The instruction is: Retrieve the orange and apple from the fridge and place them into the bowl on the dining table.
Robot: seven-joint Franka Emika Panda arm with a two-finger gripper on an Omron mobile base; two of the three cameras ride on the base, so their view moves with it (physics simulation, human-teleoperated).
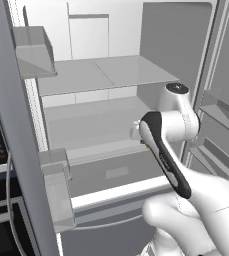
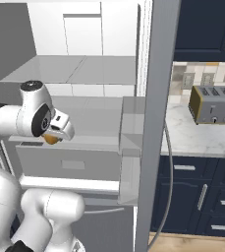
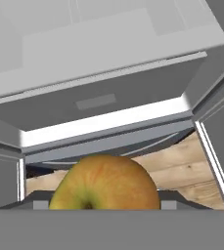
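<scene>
The fridge (image 1: 111,75) stands open w/ both doors swung out; it is the landmark here. At its left side, in the left base view, the left door's bins (image 1: 53,172) hang bare; next to that the glass shelves (image 1: 106,72) look bare too, no fruit on them; below them sits the grey drawer (image 1: 113,175). In front of that drawer, the gripper (image 2: 52,138) hangs low just outside the fridge; it is pinching the apple (image 3: 105,183), a yellow-orange fruit w/ a dimple on top, seen close up in the hand view and as a small orange bit under the hand in the right base view. The fingers show on either side of the fruit, so the jaws are part way spread around it. Right of the fridge's right door is a navy counter w/ a toaster (image 2: 214,104).

How far along, I think: apple is out of the fridge and held, so step one is about half done; it must go to the bowl on the dining table; can't tell where the orange is or if it's done.
</scene>
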